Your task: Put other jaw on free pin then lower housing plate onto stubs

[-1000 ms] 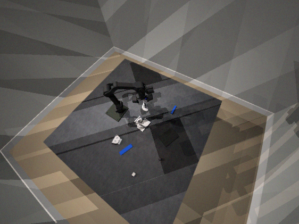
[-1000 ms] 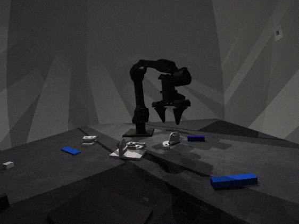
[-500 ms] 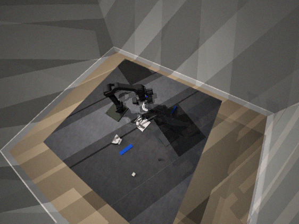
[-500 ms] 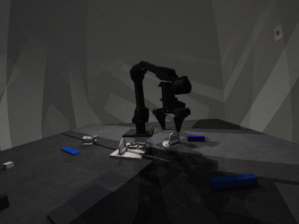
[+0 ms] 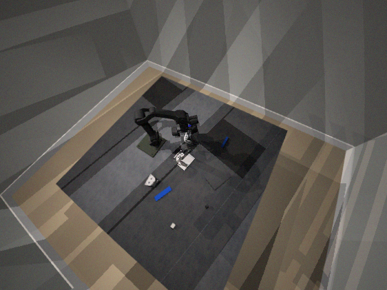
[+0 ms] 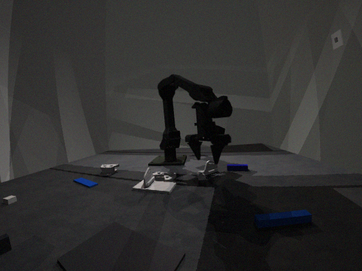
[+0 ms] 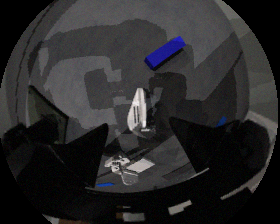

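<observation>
My gripper [image 6: 207,161] [image 7: 139,123] is open and empty, pointing down. A loose white jaw [image 5: 186,137] [image 6: 209,168] [image 7: 137,111] stands on edge just below the fingertips, in line with the gap between them. The white base plate [image 5: 189,160] [image 6: 165,187] [image 7: 143,166] lies nearby; an upright pale part [image 6: 147,178] stands on it. A flat white part with holes [image 6: 163,175] [image 7: 117,162] is at its rear; the pins and teeth are too small to make out. A separate white piece with dark holes [image 5: 151,180] [image 6: 109,167], seemingly the housing plate, lies apart from the base.
A dark blue block [image 6: 237,167] [image 7: 164,53] lies behind the loose jaw. One blue bar [image 5: 224,142] [image 6: 283,219] and a flat blue strip [image 5: 162,193] [image 6: 85,182] lie farther out. A small white block [image 5: 173,225] [image 6: 9,199] and a dark cube [image 5: 206,206] [image 6: 4,244] are also present.
</observation>
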